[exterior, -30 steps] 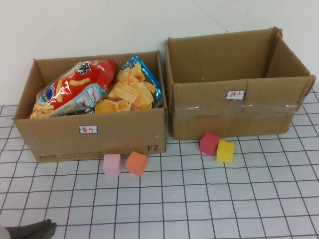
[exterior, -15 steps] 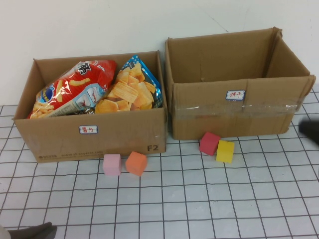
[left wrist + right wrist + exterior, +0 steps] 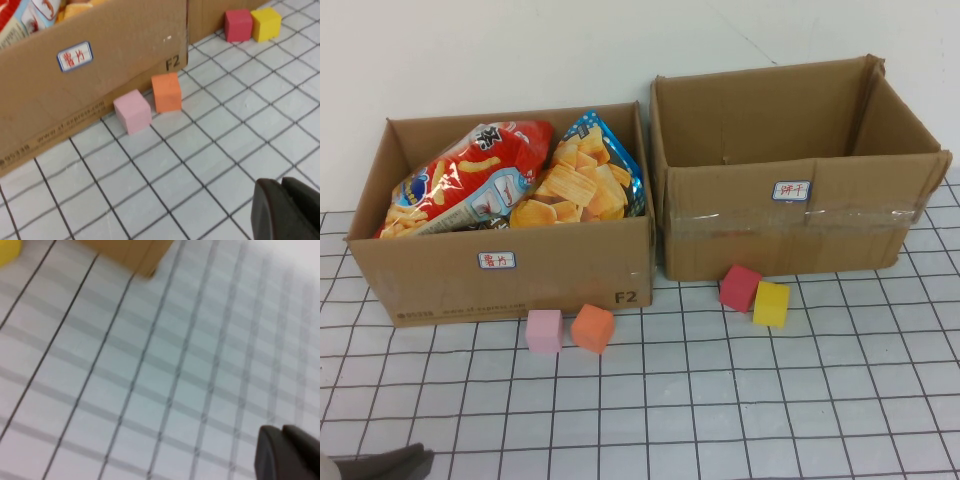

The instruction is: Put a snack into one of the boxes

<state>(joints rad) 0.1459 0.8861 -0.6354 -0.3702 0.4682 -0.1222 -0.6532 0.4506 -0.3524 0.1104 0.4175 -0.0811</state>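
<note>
Progress: two snack bags (image 3: 510, 175) are already sitting inside the left box (image 3: 500, 265), right box (image 3: 790, 215) showing empty | left gripper (image 3: 382, 463) is resting clenched, empty, near that box | right gripper (image 3: 289, 454) is hovering clenched, empty, beyond the right box | nothing looking left to carry.

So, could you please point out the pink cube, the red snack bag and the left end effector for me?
pink cube (image 3: 545, 331): high view, middle of its front face.
red snack bag (image 3: 470, 180): high view, centre of the printed front.
left end effector (image 3: 390, 464): high view, table's near left corner, dark fingertips.
</note>
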